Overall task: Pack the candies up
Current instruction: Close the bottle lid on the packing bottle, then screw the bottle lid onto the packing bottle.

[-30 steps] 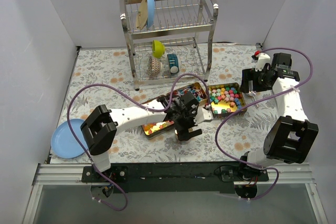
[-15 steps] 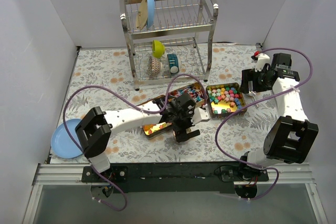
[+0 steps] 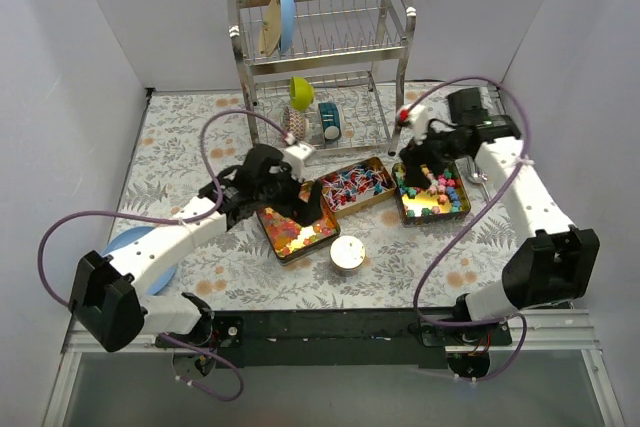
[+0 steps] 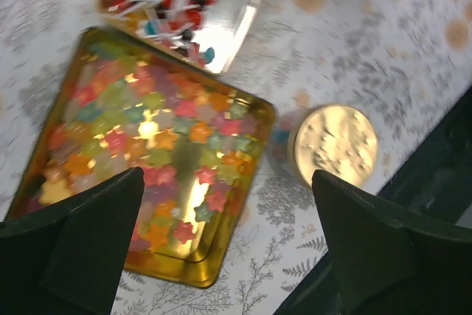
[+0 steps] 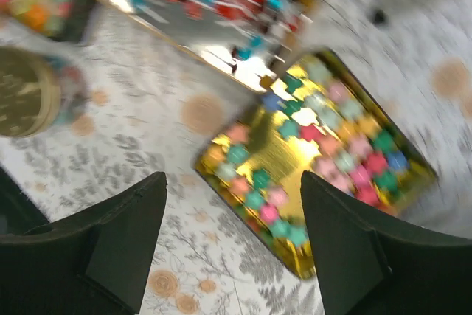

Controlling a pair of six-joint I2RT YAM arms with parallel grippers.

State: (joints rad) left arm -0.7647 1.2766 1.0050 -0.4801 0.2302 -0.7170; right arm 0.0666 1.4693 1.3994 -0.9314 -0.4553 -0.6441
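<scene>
Three open gold tins hold the candies: star gummies (image 3: pixel 293 232) on the left, red, blue and white wrapped pieces (image 3: pixel 354 183) in the middle, and multicoloured little stars (image 3: pixel 432 197) on the right. My left gripper (image 3: pixel 293 209) hovers open and empty over the gummies tin; in the left wrist view, my left gripper (image 4: pixel 227 175) is above the gummies (image 4: pixel 147 149). My right gripper (image 3: pixel 418 169) hovers open and empty over the near-left part of the right tin; in the right wrist view, my right gripper (image 5: pixel 234 176) is above the little stars (image 5: pixel 324 153).
A small round jar with a gold lid (image 3: pixel 347 253) stands in front of the tins and also shows in the left wrist view (image 4: pixel 335 145). A metal dish rack (image 3: pixel 320 77) stands behind. A blue plate (image 3: pixel 125 257) lies at the near left edge.
My left arm has drawn back left from the round jar to above the gummies tin, uncovering the jar. My right arm has swung left from the table's right side to above the right tin.
</scene>
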